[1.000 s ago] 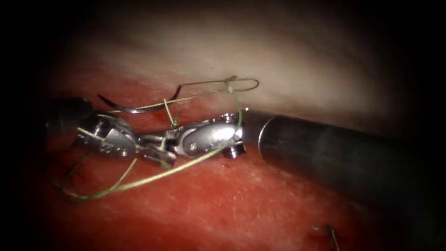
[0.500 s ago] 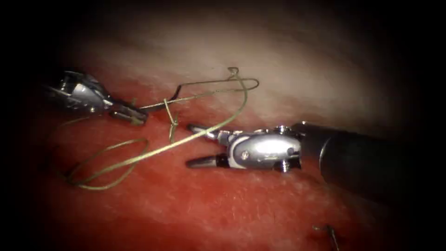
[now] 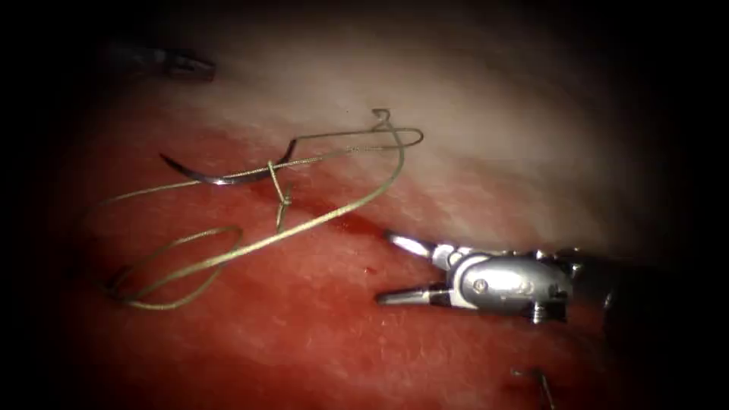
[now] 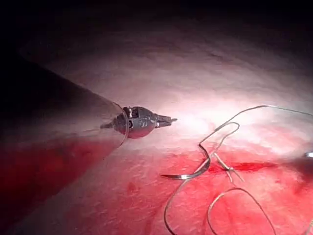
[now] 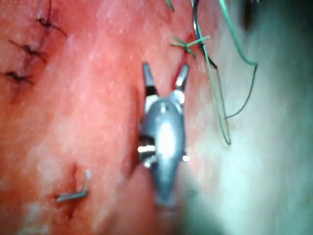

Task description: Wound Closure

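Barely visible: left tool [image 3: 190, 67] in shadow

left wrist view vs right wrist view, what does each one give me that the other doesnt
Left wrist view: the left end effector, shut and holding nothing, and the needle lying free on the tissue, held by neither tool.

Right wrist view: the right end effector, open and holding nothing, finished stitches and a cut end of thread.

Shared: the knot at the cut, its loose thread, and the tissue.
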{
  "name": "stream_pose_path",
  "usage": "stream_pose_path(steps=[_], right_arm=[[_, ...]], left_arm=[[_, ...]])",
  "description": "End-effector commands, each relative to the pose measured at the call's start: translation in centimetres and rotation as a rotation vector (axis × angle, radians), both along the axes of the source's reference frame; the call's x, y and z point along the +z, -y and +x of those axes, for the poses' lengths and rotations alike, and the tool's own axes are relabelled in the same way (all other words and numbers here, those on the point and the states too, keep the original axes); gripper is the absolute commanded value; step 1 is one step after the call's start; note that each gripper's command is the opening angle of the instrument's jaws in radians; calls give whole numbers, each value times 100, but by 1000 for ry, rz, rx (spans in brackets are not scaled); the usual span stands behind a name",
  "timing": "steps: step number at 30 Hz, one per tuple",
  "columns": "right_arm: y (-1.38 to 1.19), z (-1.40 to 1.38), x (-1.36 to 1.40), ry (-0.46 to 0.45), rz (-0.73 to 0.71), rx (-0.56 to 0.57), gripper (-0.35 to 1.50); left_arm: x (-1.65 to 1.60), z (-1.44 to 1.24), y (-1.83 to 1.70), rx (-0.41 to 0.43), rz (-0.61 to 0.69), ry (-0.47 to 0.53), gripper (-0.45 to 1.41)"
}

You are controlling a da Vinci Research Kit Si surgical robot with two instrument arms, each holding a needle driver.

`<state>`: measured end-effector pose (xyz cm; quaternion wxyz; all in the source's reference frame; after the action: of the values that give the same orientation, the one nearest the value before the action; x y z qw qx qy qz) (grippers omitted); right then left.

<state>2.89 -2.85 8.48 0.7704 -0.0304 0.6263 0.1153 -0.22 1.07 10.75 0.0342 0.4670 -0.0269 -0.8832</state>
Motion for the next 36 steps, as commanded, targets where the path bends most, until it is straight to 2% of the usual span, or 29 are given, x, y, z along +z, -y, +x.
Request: stream_pose_path(steps=[1, 4, 11, 12, 14, 15, 16, 17, 18, 21, 22, 23, 24, 25, 26, 30, 32, 35, 36], right_arm=[[1, 8, 7, -4, 9, 1, 126], [1, 9, 8, -11, 43, 11, 126], [7, 9, 12, -60, 182, 71, 126], [8, 8, 13, -79, 241, 88, 128], [8, 6, 13, -100, 290, 97, 131], [8, 4, 13, -111, 329, 106, 135], [8, 4, 13, -117, 346, 107, 136], [8, 2, 13, -131, 381, 106, 136], [7, 0, 13, -138, 404, 107, 136], [7, -3, 14, -145, 433, 111, 136], [7, -4, 14, -146, 433, 110, 136], [6, -5, 14, -147, 439, 111, 136], [6, -5, 14, -147, 439, 111, 136], [6, -5, 14, -147, 439, 111, 136], [6, -5, 14, -147, 439, 111, 136], [6, -6, 14, -150, 440, 106, 136], [5, -6, 14, -153, 439, 107, 138], [2, -6, 14, -153, 446, 110, 140], [0, -7, 14, -153, 448, 112, 140]], left_arm=[[19, -6, -3, -14, 24, 0, -45], [74, -12, 6, -61, 163, -2, -45], [154, -22, 17, -141, 289, 8, -45], [166, -20, 15, -165, 321, 5, -43], [172, -18, 12, -217, 397, 4, 9], [175, -16, 12, -266, 474, 3, 27], [176, -16, 12, -296, 509, -3, 30], [176, -15, 13, -338, 549, -15, 46], [177, -14, 16, -344, 556, -26, 57], [177, -8, 28, -319, 585, -96, 67], [176, -3, 31, -296, 597, -135, 89], [174, 4, 34, -255, 614, -179, 98], [174, 4, 34, -255, 614, -179, 98], [171, 14, 34, -233, 617, -205, 106], [168, 19, 33, -232, 614, -207, 108], [151, 43, 27, -250, 603, -209, 81], [140, 50, 23, -257, 608, -198, 79], [119, 55, 15, -281, 628, -153, 76], [102, 52, 12, -280, 600, -101, 72]])
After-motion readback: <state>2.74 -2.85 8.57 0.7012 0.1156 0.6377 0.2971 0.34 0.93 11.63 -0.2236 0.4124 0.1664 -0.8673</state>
